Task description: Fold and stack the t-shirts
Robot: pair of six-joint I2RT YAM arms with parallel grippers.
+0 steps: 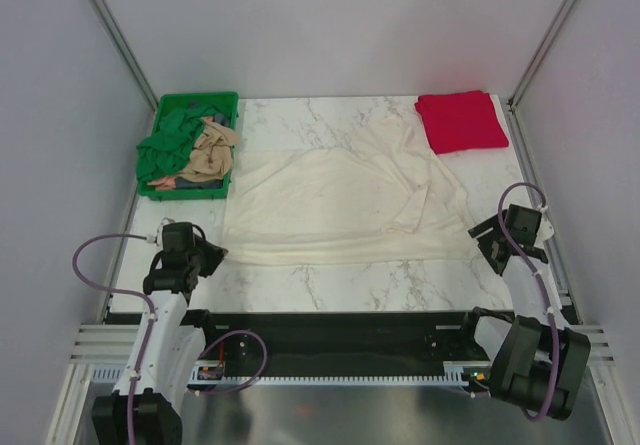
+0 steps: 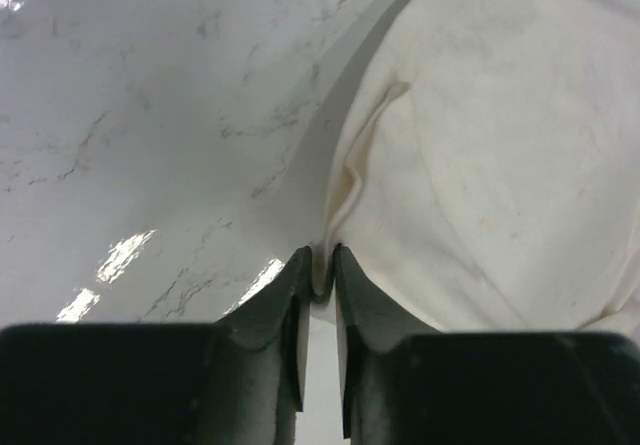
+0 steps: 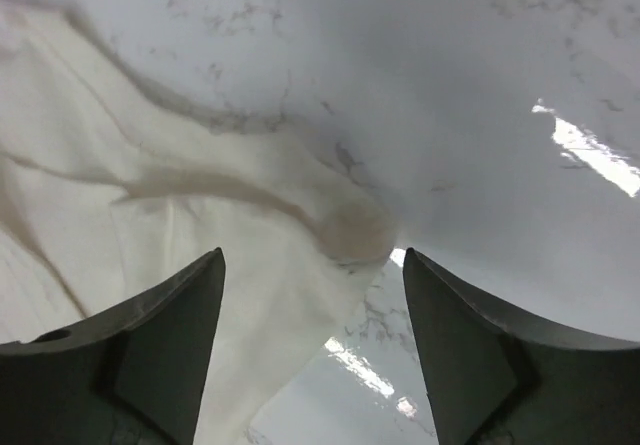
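1. The left gripper point(image 2: 320, 265) is almost closed. Its tips pinch the near left edge of the cream shirt point(image 1: 330, 200).
2. The right gripper point(image 3: 312, 260) stands wide open and holds nothing. The near right corner of the cream shirt lies on the table point(image 1: 330, 285) just past its fingers.
3. There is one cream shirt – large, wrinkled, spread flat across the middle of the marble table.
4. At the far left, one green crate point(image 1: 190, 98) holds a dark green shirt point(image 1: 170, 143) and a tan shirt point(image 1: 212, 150), both crumpled.
5. In the far right corner lies one red shirt point(image 1: 461, 121) – folded into a neat square.
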